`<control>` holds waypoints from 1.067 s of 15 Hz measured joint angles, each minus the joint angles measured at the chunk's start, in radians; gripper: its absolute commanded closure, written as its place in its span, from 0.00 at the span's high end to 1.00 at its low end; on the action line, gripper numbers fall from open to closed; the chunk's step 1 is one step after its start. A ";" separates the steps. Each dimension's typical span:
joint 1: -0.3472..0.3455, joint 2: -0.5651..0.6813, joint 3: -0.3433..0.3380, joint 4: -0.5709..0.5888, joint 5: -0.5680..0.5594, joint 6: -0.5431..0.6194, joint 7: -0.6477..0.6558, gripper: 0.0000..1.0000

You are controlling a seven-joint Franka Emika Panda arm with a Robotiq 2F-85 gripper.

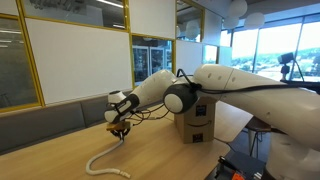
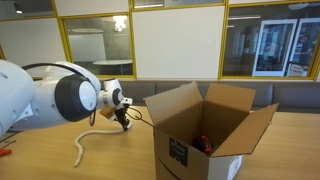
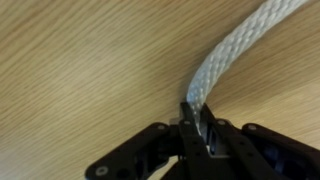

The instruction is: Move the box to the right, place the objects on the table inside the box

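A white braided rope [image 1: 106, 160] lies curved on the wooden table [image 1: 60, 158]; it also shows in an exterior view [image 2: 84, 143] and in the wrist view [image 3: 235, 45]. My gripper [image 1: 120, 127] is shut on one end of the rope, close above the table; it shows in an exterior view [image 2: 122, 114] and in the wrist view [image 3: 196, 128], fingers pinched around the rope. An open cardboard box [image 2: 205, 128] stands on the table beside the arm, flaps up, with a small red-orange object [image 2: 203, 143] inside; in an exterior view the box's top is behind the arm.
A grey bench [image 2: 290, 95] runs along the windowed wall behind the table. A dark object [image 1: 238, 168] sits at the table's near corner. A small red thing [image 2: 6, 151] lies on the table near the robot's base.
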 measured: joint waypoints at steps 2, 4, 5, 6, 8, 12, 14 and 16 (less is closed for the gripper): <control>0.000 -0.018 -0.022 0.000 0.000 0.003 0.004 0.14; 0.003 -0.059 -0.051 -0.008 -0.002 0.010 0.014 0.13; 0.005 -0.090 -0.067 -0.018 -0.004 0.015 0.020 0.12; 0.009 -0.123 -0.084 -0.032 -0.007 0.021 0.027 0.12; 0.020 -0.199 -0.119 -0.074 -0.018 0.040 0.045 0.13; 0.033 -0.367 -0.145 -0.192 -0.096 0.075 0.113 0.12; 0.034 -0.456 -0.146 -0.258 -0.143 0.076 0.153 0.12; 0.034 -0.551 -0.146 -0.334 -0.178 0.073 0.180 0.12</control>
